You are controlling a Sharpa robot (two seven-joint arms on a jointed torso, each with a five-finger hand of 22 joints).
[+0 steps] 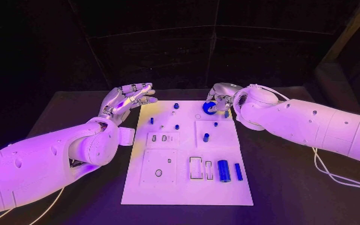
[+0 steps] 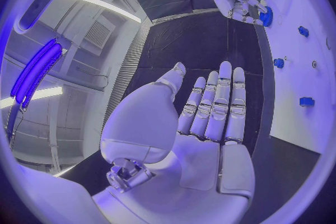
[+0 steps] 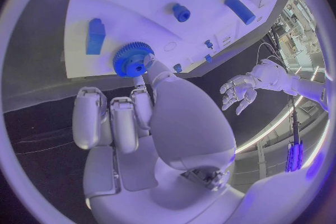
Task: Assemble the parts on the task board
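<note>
The white task board [image 1: 225,194] lies in the middle of the black table. A blue gear [image 1: 208,108] sits at the board's far edge, and my right hand [image 1: 222,97] pinches it between thumb and a fingertip, its other fingers curled in. The right wrist view shows that gear [image 3: 131,59] just ahead of the right hand [image 3: 140,117]. My left hand [image 1: 129,99] hovers off the board's far left corner with fingers straight and nothing in it. Its bare palm shows in the left wrist view [image 2: 203,117], with the gear [image 2: 266,15] far ahead.
Small blue pegs [image 1: 176,105] stand across the board's far half. A blue cylinder [image 1: 223,171] and a blue bar [image 1: 239,171] lie beside rectangular slots [image 1: 195,167] in the near half. A white cable [image 1: 330,173] trails on the table at the right.
</note>
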